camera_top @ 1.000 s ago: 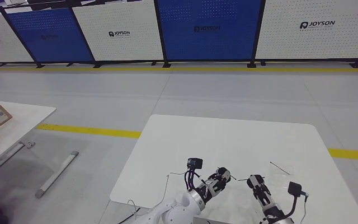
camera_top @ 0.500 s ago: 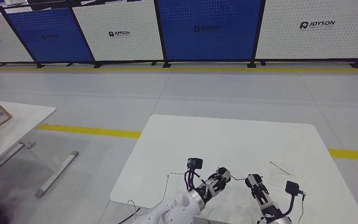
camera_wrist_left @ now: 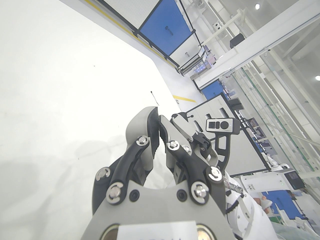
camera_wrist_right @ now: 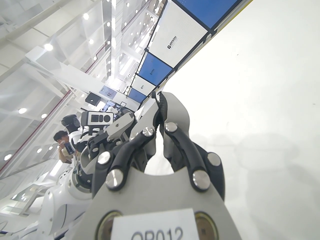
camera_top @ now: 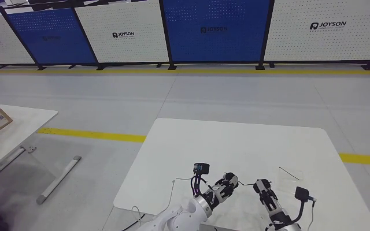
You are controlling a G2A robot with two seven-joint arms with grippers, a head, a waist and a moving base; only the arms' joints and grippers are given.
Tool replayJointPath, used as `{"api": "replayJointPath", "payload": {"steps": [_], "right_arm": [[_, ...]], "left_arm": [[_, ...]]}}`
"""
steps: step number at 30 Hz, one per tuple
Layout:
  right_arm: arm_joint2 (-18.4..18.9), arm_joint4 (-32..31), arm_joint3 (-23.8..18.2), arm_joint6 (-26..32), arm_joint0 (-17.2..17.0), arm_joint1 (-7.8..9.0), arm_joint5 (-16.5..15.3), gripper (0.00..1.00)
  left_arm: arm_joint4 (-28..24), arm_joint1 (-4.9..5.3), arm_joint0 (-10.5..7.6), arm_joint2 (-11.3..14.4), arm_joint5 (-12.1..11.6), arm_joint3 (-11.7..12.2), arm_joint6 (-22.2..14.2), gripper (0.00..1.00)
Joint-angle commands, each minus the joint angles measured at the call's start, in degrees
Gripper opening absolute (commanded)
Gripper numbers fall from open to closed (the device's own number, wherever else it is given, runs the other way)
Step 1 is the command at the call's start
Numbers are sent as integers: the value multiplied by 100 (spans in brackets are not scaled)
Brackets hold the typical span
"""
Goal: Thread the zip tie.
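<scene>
A thin black zip tie (camera_top: 246, 185) spans the small gap between my two grippers near the front edge of the white table (camera_top: 231, 144). My left gripper (camera_top: 234, 182) is shut, its pads pressed together (camera_wrist_left: 159, 117). My right gripper (camera_top: 258, 185) is also shut, and in the right wrist view a short black end of the zip tie (camera_wrist_right: 153, 95) sticks out past its fingertips (camera_wrist_right: 160, 103). The two grippers are close together, tips almost facing each other. How the tie sits inside the left pads is hidden.
A second loose black zip tie (camera_top: 289, 172) lies on the table beyond the right arm, also seen as a thin dark line (camera_wrist_left: 154, 98). Blue and white partition panels (camera_top: 214, 29) stand across the floor behind.
The right arm shifted slightly towards the left gripper about a second ago and is still creeping now. The left arm has not moved.
</scene>
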Motion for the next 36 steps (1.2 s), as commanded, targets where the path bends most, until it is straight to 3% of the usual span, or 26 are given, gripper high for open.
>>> {"api": "replayJointPath", "payload": {"steps": [1, 36], "right_arm": [[2, 2, 6, -6, 2, -8, -14, 0], [64, -11, 54, 177, -11, -154, -68, 0]], "left_arm": [[0, 0, 0, 0, 0, 0, 0, 0], [0, 0, 0, 0, 0, 0, 0, 0]]}}
